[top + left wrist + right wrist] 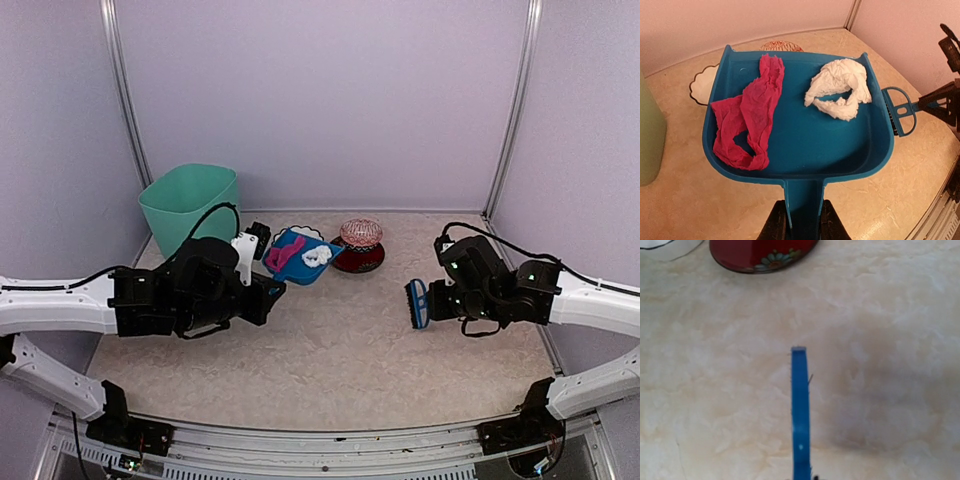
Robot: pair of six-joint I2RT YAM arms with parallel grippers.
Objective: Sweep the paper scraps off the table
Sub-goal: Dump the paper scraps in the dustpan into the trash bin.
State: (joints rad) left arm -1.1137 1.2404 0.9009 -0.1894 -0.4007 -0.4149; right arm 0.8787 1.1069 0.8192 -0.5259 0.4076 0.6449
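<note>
Pink and white paper scraps (747, 117): two pieces, both lying inside blue dustpan (805, 155), mid-frame; none seen loose on table (340, 350). Left gripper (803, 222) clamped on dustpan handle; right gripper (434, 302) closed on hand brush (418, 303), right of centre. Step, judged: lifting pan. Next calls for carrying pan level to green bin (190, 205), upper left; open tabletop between, red bowl (358, 258) close behind pan's far rim.
</note>
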